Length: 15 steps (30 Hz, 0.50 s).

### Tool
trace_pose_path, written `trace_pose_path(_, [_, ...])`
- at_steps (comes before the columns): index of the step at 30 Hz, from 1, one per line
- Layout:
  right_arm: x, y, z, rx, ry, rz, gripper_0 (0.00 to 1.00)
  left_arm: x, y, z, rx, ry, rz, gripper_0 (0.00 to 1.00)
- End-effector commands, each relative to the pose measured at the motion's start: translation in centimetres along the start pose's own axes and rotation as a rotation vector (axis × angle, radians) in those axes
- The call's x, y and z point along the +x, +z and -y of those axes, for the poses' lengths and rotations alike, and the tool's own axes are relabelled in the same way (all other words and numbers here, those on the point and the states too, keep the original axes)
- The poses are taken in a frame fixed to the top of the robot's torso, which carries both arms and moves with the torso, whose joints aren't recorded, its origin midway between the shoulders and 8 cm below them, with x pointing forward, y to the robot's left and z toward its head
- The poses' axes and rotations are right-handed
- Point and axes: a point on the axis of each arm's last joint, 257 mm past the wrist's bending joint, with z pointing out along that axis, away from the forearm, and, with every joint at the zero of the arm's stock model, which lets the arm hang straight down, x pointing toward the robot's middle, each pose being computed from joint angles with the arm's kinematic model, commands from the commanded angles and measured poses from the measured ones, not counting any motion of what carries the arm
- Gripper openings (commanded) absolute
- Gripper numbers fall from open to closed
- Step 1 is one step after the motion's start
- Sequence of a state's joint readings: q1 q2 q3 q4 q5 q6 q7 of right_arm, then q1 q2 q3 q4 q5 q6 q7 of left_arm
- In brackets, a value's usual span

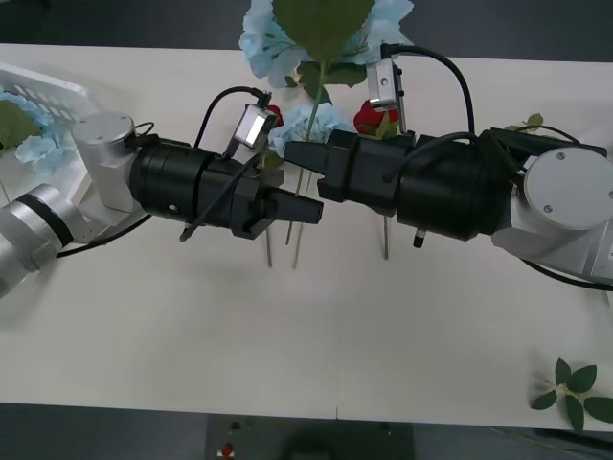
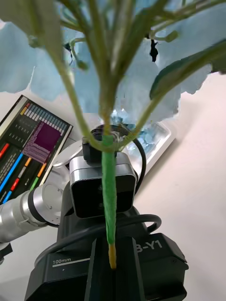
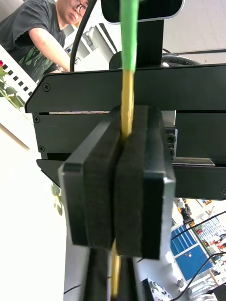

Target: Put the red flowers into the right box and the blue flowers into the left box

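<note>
Two arms meet over the middle of the white table (image 1: 316, 335), their black fingers pointing at each other from the left and right sides. The right gripper (image 1: 299, 154) reaches in from the right side; in the left wrist view its foam-lined pads (image 3: 101, 188) are pressed together on the yellowish lower end of a green stem (image 3: 128, 28), which runs up between them. The left gripper (image 1: 305, 209) reaches in from the left side. In the left wrist view its own fingers sit close on either side of the same stem below the right gripper's pads, though whether they actually pinch it cannot be told.

The held stem belongs to one of the blue flowers (image 1: 326, 38) (a pale-blue cluster with one big green leaf), raised above the grippers toward the table's far edge. The right wrist view looks up along this stem (image 2: 109, 188) into the blue petals (image 2: 28, 56).

More flowers lie on the table under the arms: red flowers (image 1: 369, 117) near the far edge, partly hidden by the right arm, with thin stems running toward the table's centre.

The left box (image 1: 48, 91) (slotted white walls) sits at the far left corner and holds blue petals. A bare leaf sprig (image 1: 575, 393) lies at the near right corner.
</note>
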State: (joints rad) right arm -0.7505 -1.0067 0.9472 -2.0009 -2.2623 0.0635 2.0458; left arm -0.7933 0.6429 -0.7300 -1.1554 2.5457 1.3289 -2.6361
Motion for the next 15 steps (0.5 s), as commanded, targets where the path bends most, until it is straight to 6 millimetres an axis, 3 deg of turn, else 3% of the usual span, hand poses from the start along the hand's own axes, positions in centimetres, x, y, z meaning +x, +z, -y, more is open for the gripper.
trace_pose_path(1, [-0.25, 0.10, -1.87, -0.035, -0.055, 0.002, 0.00, -0.59, -0.22, 0.42, 0.000, 0.027, 0.011, 0.00])
trace_pose_path(6, [-0.25, 0.10, -1.87, -0.035, -0.055, 0.002, 0.00, -0.62, -0.26, 0.40, -0.001, 0.028, 0.013, 0.00])
trace_pose_path(7, [-0.25, 0.10, -1.87, -0.035, -0.055, 0.002, 0.09, -0.56, -0.20, 0.44, 0.001, 0.027, 0.011, 0.00])
trace_pose_path(8, [-0.25, 0.10, -1.87, -0.035, -0.055, 0.002, 0.33, -0.62, -0.26, 0.40, -0.001, 0.026, 0.013, 0.00])
trace_pose_path(9, [-0.25, 0.10, -1.87, -0.035, -0.055, 0.002, 0.83, -0.62, -0.26, 0.40, -0.001, 0.028, 0.013, 0.00])
trace_pose_path(11, [-0.25, 0.10, -1.87, -0.035, -0.055, 0.002, 1.00, -0.66, -0.23, 0.46, 0.001, 0.030, 0.014, 0.00])
trace_pose_path(15, [-0.25, 0.10, -1.87, -0.035, -0.055, 0.002, 1.00, -0.66, -0.23, 0.46, 0.001, 0.031, 0.014, 0.00])
